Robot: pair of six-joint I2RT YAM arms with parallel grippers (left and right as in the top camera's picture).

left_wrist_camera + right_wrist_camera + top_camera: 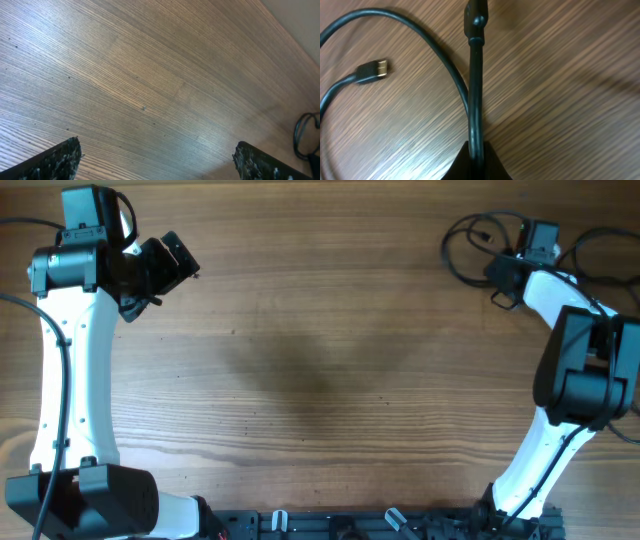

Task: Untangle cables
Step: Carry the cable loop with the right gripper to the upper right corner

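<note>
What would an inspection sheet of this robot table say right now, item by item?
Surface: wooden table, grain showing.
Job's things: black cables looped in a bunch at the far right corner; a USB plug lies free.
Clutter: nothing seen.
Grippers: left gripper open, nothing between its fingers; right gripper shut on one of the cables.
Cables: a black lead runs along the left arm.
Surroundings: dark rail at the near edge.

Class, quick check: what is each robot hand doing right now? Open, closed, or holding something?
Left hand: open, holding nothing.
Right hand: closed on the black cable.
</note>
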